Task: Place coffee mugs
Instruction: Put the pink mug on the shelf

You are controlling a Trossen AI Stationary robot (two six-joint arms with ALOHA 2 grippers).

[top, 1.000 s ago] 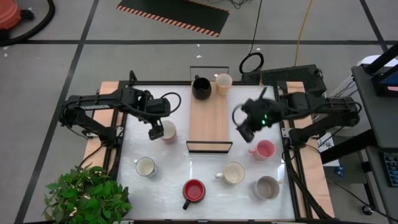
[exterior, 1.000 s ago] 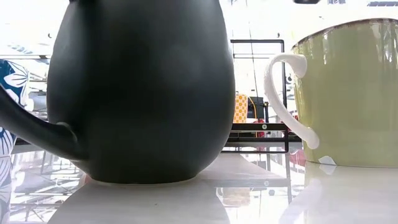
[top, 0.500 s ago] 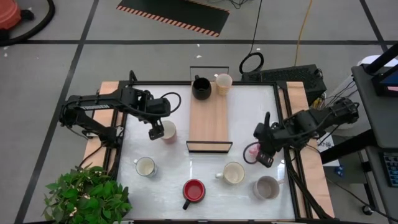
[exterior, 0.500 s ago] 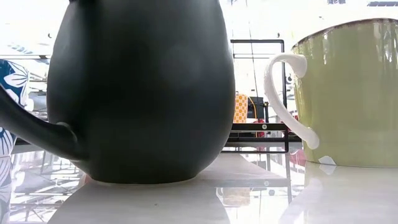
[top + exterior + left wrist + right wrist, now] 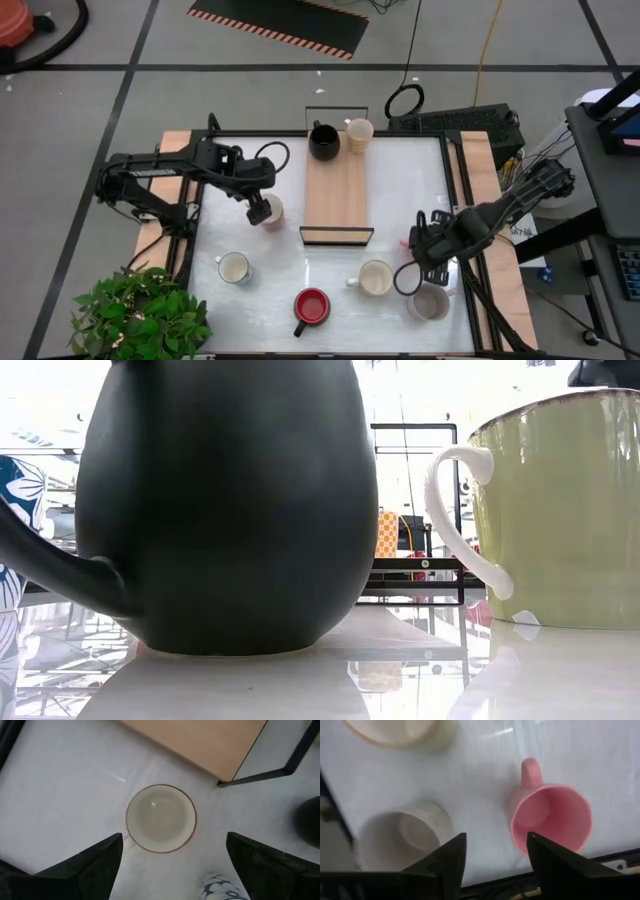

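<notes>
A black mug (image 5: 323,140) and a pale peach-tan mug (image 5: 359,134) stand at the far end of the wood tray (image 5: 336,200). My left gripper (image 5: 260,209) hangs open over a plain cream-pink mug left of the tray. Its wrist view also shows a white mug (image 5: 160,818) with blue pattern on the table. My right gripper (image 5: 495,862) is open above the table's near right part, close to the pink mug (image 5: 552,817) and the grey mug (image 5: 405,832). In the high view the right arm hides most of the pink mug.
The blue-patterned mug (image 5: 233,267), a red mug (image 5: 312,305), a yellow-green mug (image 5: 376,277) and the grey mug (image 5: 430,301) stand on the white table's near half. A potted plant (image 5: 140,320) sits at the near left corner. The tray's middle is bare wood.
My right gripper has swung from beside the tray's near right corner toward the table's near right, passing over the pink mug. My left gripper has edged a little toward the tray, over the plain cream-pink mug. No mug has moved.
</notes>
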